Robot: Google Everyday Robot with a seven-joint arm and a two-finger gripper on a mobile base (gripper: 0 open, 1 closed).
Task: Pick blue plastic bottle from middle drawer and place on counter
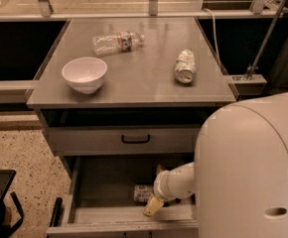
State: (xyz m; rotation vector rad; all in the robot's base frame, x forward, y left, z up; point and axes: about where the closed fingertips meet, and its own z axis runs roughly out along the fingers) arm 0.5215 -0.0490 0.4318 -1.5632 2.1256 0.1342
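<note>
Nearest the camera, the robot's bulky white arm (pixel 253 167) filled the lower right of the view and hid that side of the cabinet. From it a slimmer section ran down and left into the open middle drawer (pixel 92 217), ending in the gripper (pixel 153 207), whose pale yellowish tip hung low over the front part of the drawer floor. Whether the gripper was spread, closed or clamped on anything could not be told from this angle.

Just behind that tip, close enough that contact could not be ruled out, the blue plastic bottle (pixel 143 193) lay on its side on the drawer floor, partly covered by the arm.

Above it, the shallow drawer (pixel 94 140) with the black handle (pixel 135 140) was closed. Farther back, the counter (pixel 144 83) carried a white bowl (pixel 84 74) at front left, a metal can (pixel 185 66) on its side at right, and a longer clear bottle (pixel 118 42) lying near the rear edge.

By my reading, the task was at the grasping stage: the drawer was open and the arm was inside, but the bottle looked to be resting on the floor, not yet lifted. Securing it, raising it out and setting it on the counter's bare middle remained.
</note>
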